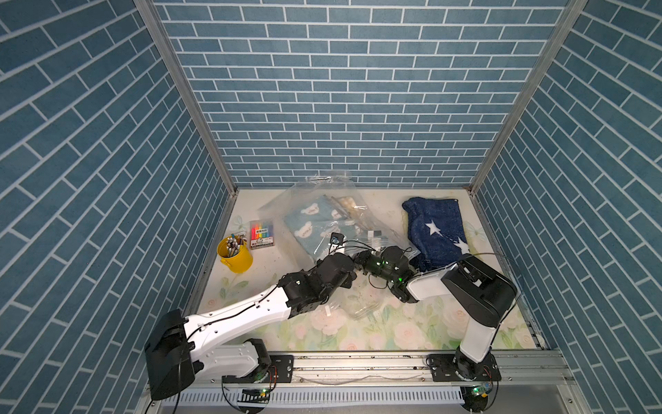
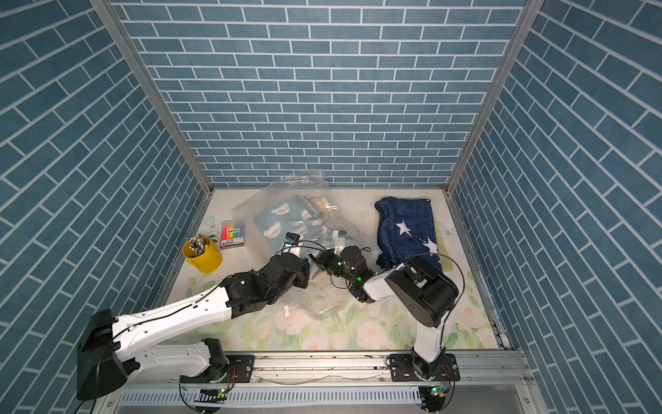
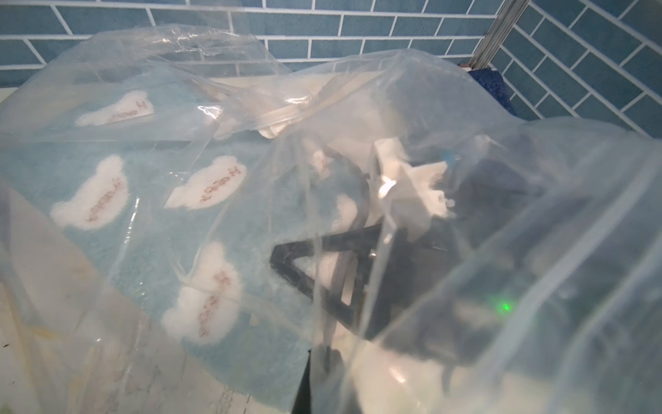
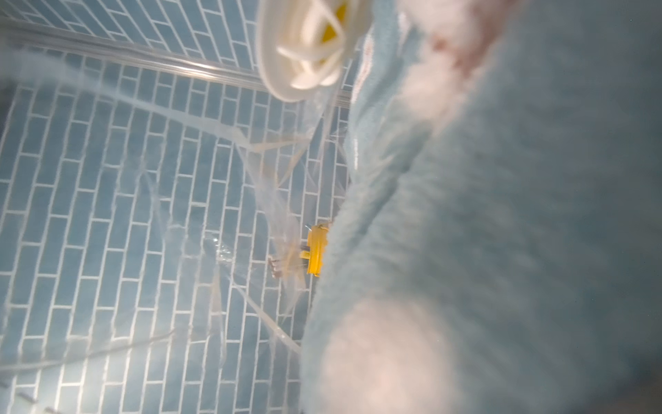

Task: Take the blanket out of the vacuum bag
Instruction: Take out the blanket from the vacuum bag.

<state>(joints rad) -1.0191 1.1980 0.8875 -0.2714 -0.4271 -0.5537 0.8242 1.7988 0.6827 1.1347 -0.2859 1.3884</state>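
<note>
Yellow bucket (image 1: 238, 260) near table's left edge, upright, pens (image 1: 233, 245) standing inside. Highlighter pack (image 1: 262, 234) just beside bucket, toward back wall, lying flat, coloured markers visible through clear front. Navy star-print cloth (image 1: 435, 229) at far right of table, rumpled, white stars on top. Table (image 1: 322, 329) covered in pale floral print. Blue brick-pattern walls (image 1: 340, 89) on three sides. Metal rail (image 1: 358, 365) along front edge.
</note>
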